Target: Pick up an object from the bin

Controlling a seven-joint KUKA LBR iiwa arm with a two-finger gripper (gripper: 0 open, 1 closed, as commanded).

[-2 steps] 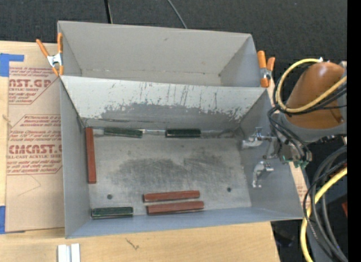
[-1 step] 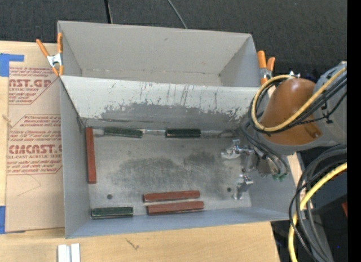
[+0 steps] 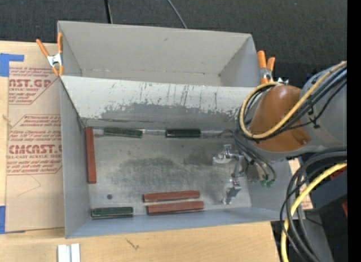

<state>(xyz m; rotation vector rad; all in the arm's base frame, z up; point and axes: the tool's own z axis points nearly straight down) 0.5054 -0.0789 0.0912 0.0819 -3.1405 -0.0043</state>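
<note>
- Pincer is at the right end of the bin, fingers spread wide apart, nothing between them.
- Closest stuff: upper reddish-brown bar and lower reddish-brown bar, side by side near the front wall, long axes left-right, right ends just beside the pincer.

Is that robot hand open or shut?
Open: the hand has its two fingers spread apart, with nothing between them.
</note>
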